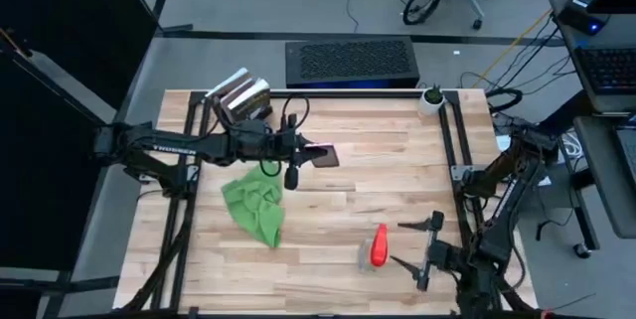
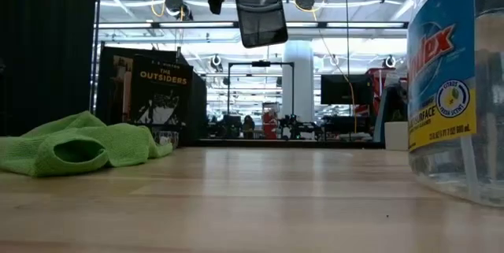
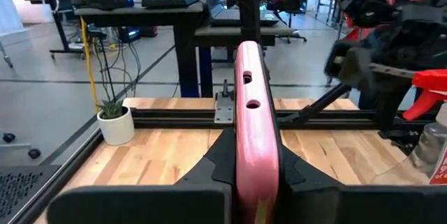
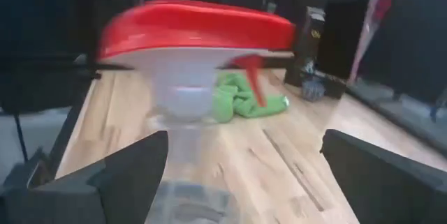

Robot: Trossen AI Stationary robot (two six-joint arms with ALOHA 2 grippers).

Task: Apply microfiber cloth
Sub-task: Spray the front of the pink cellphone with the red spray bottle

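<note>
We locate the bright green crumpled microfiber cloth [image 1: 255,203] on the light wooden slatted table [image 1: 328,259], in the left half as seen from above. It lies bunched in soft folds rather than spread flat. Its long axis runs diagonally in the high view, from the wider end near the left arm down to a narrower end pointing toward the table's near edge. In the low view the cloth [image 2: 75,144] rests flat on the tabletop at the far left, with one fold forming a rounded loop. In the right wrist view the cloth [image 4: 241,98] shows behind the bottle's neck.

We find the left gripper [image 1: 298,153] above the table just beyond the cloth's upper end, raised off the surface. Its fingers are clamped on a small flat rectangular device with a dark face and pink edge [image 1: 320,154]. In the left wrist view the device [image 3: 253,133] stands edge-on between the dark fingers [image 3: 209,165], its long axis pointing away from the wrist. In the low view the device [image 2: 261,10] hangs tilted, well above the tabletop and apart from the cloth.

We find the right gripper [image 1: 422,250] near the table's front right, its fingers spread wide apart and holding nothing. The clear plastic spray bottle with red trigger [image 1: 377,245] stands upright just beside it, well apart from the cloth. A small potted plant in a white pot [image 1: 431,97] sits at the far right corner.
</note>
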